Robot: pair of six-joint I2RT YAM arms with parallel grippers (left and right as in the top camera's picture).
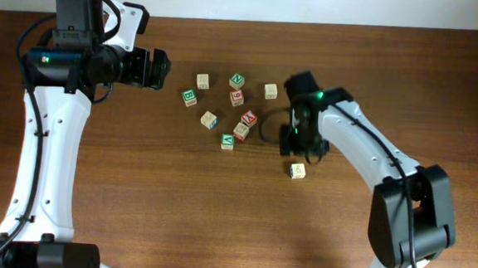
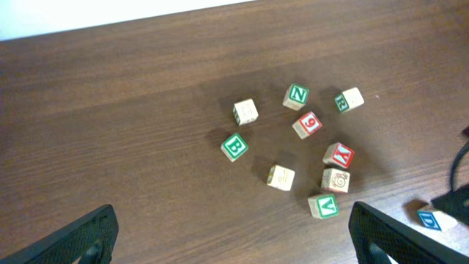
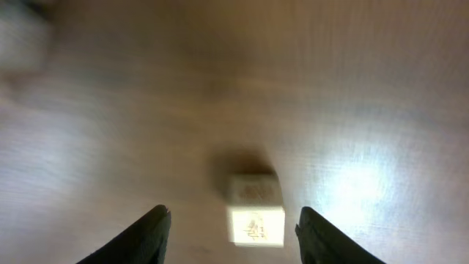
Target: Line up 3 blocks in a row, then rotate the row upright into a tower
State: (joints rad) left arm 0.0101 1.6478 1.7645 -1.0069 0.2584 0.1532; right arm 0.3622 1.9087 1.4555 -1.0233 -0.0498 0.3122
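Two grippers, both with jaws apart: right gripper (image 3: pixel 233 233) is above one block (image 3: pixel 254 214), untouched, on the table (image 3: pixel 110 110); left gripper (image 2: pixel 233 236) hangs empty, away from the V block (image 2: pixel 323 206).

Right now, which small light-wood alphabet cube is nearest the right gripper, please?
The lone blue-printed cube, lying apart from the cluster, below the right gripper's open fingers.

Below the red 9 cube (image 1: pixel 237 96) sits the green V block (image 1: pixel 228 141). Lower right of it, a pale block (image 1: pixel 297 170) lies just beside the right end effector (image 1: pixel 300 154). Well left hangs the left end effector (image 1: pixel 161 69).
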